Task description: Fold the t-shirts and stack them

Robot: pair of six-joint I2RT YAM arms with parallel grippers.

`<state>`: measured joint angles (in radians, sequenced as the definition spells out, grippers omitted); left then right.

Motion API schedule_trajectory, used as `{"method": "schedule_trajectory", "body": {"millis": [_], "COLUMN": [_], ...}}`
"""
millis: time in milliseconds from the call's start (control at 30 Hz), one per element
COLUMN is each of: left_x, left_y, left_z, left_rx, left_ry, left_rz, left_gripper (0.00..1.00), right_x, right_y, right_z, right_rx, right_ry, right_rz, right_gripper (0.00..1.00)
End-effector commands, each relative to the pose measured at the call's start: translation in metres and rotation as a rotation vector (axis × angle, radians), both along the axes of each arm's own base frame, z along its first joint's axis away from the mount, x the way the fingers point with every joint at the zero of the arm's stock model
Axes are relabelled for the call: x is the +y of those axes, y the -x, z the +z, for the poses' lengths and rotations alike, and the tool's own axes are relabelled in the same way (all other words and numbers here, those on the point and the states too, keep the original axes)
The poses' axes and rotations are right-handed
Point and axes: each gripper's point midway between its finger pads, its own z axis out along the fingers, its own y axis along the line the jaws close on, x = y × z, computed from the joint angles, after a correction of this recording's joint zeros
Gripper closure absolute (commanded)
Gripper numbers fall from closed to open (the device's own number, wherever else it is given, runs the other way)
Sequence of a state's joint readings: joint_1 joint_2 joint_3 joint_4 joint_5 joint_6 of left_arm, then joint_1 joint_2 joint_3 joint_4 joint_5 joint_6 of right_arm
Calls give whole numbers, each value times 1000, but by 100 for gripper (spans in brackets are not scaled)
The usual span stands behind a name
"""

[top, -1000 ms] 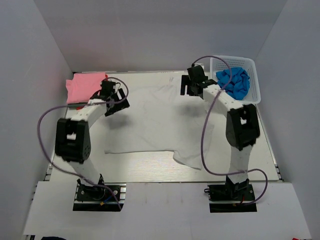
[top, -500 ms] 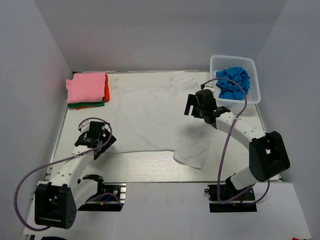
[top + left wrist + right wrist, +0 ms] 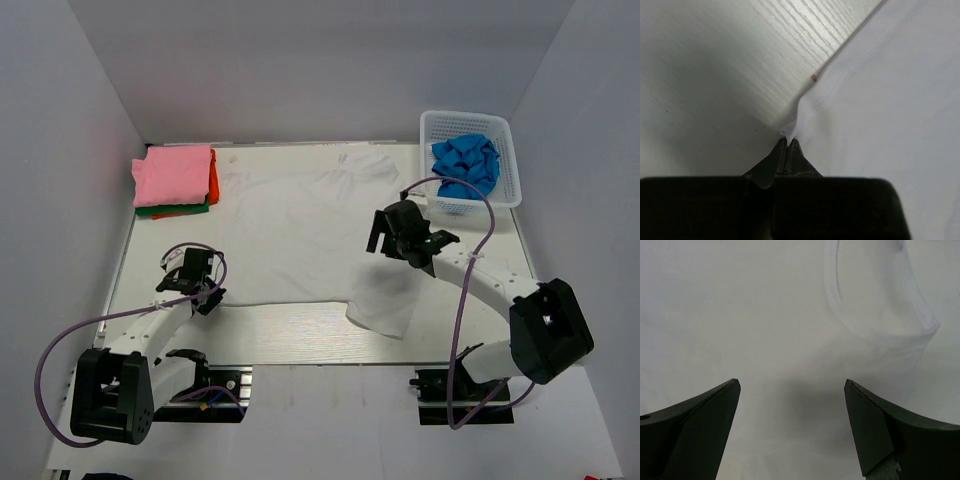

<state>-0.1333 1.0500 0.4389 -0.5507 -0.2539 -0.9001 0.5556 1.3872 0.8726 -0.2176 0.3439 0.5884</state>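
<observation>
A large white t-shirt [image 3: 300, 225] lies spread over the table. My left gripper [image 3: 206, 296] is at its near left corner. In the left wrist view the left gripper [image 3: 789, 141] is shut on that white corner [image 3: 799, 122], which puckers up between the tips. My right gripper [image 3: 385, 242] hovers open over the shirt's right half. In the right wrist view the right gripper [image 3: 792, 386] has only flat cloth between its fingers, and the collar [image 3: 880, 320] lies ahead. A folded pink t-shirt [image 3: 175, 174] tops a stack at the back left, with orange-red [image 3: 213, 180] and green [image 3: 170, 211] beneath.
A white mesh basket [image 3: 512, 165] at the back right holds a crumpled bright blue t-shirt [image 3: 466, 165]. Bare wood-grain table [image 3: 715, 75] shows to the left of the shirt's hem. Grey walls close in the table on three sides.
My left arm came from beside the pink stack down to the shirt's near left corner and shut on it. My right arm swung from the basket to over the shirt's right half.
</observation>
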Motion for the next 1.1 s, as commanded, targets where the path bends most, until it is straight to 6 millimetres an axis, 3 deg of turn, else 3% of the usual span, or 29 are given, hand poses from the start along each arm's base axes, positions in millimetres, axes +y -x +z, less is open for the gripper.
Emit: {"method": "schedule_trajectory", "body": {"millis": [0,233,367,500,733,800,833,900,933,967,1067], "left_x": [-2,-3,-3,-5,-10,-10,-10,-10,-10,-10,-13], "left_y": [2,-4,-5,-3,-8,-9,-9,-10,-13,-15,-26], "left_z": [-4,1,3,1,5,7,7,10,13,13,25], "left_rx": [22,-22,-21,-9,-15,-15,-15,-27,-47,-54,-91], "left_ry": [5,1,0,9,29,29,29,30,32,28,27], "left_rz": [-10,-54,-54,-59,-68,-68,-68,-69,-69,-78,-104], "left_gripper": [100,100,100,100,100,100,100,100,100,100,100], "right_x": [0,-20,-20,-13,0,-2,-4,-2,1,2,13], "right_y": [38,154,183,195,206,207,205,199,193,188,169], "right_z": [-15,-70,-78,-82,-98,-103,-105,-101,-96,-90,-70], "right_rx": [102,410,454,435,481,496,494,480,457,444,379], "right_ry": [61,234,284,240,203,213,224,227,226,238,218], "right_rz": [17,166,227,292,368,355,343,327,328,320,300], "right_gripper": [10,10,10,10,24,34,56,76,94,100,100]}}
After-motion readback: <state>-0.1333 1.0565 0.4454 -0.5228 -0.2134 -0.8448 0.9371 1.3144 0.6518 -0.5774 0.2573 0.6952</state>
